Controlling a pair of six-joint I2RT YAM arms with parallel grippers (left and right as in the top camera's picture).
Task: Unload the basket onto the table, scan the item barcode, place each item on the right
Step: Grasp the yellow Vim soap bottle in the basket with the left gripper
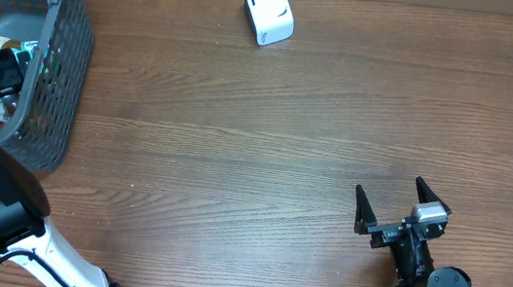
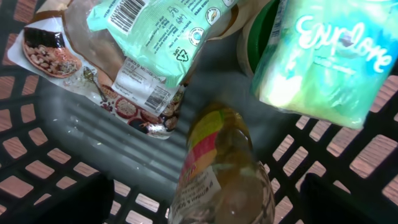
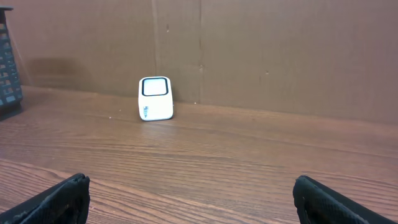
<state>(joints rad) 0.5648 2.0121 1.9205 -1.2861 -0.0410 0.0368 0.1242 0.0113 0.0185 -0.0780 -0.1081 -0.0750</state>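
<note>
My left gripper is down inside the grey mesh basket, open, with its dark fingers either side of a clear bottle of yellowish drink and not touching it. The bottle lies on the basket floor, its printed label facing up. Beside it are a green packet with a barcode showing and a green tissue pack. The white scanner stands at the table's far edge. My right gripper hovers open and empty at the front right, facing the scanner.
A brown snack packet lies under the green packet in the basket. The basket walls close in around my left gripper. A brown cardboard wall backs the wooden table.
</note>
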